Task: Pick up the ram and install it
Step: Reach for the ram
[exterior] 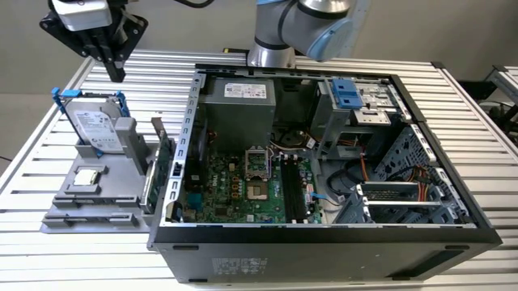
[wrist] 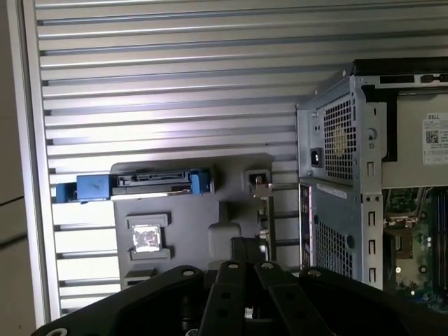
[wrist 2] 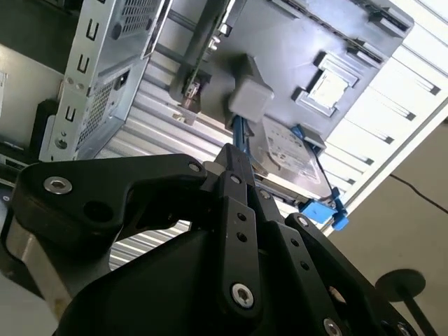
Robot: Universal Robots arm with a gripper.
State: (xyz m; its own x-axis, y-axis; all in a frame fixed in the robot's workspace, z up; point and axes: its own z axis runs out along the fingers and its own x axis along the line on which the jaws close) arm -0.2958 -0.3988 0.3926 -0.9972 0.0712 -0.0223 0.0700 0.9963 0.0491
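Observation:
The ram (exterior: pixel 149 185) stands edge-on as a thin grey strip in the grey holder (exterior: pixel 89 206), outside the open computer case (exterior: pixel 324 236) on the exterior view's left. In the first wrist view a dark strip that looks like the ram (wrist: pixel 238 248) sits just beyond my fingers. My gripper (exterior: pixel 116 73) hangs high above the holder's far end, over the hard drive, well apart from the ram. Its fingers (wrist 2: pixel 234 164) taper together, shut on nothing. The black memory slots (exterior: pixel 293 191) lie on the motherboard inside the case.
On the holder are a silver hard drive in a blue frame (exterior: pixel 91 124), a processor chip (exterior: pixel 86 177) and a green expansion card with a metal bracket (exterior: pixel 164 154) next to the ram. The case wall (exterior: pixel 182 151) rises beside them. A slatted metal table (exterior: pixel 48 254) lies underneath.

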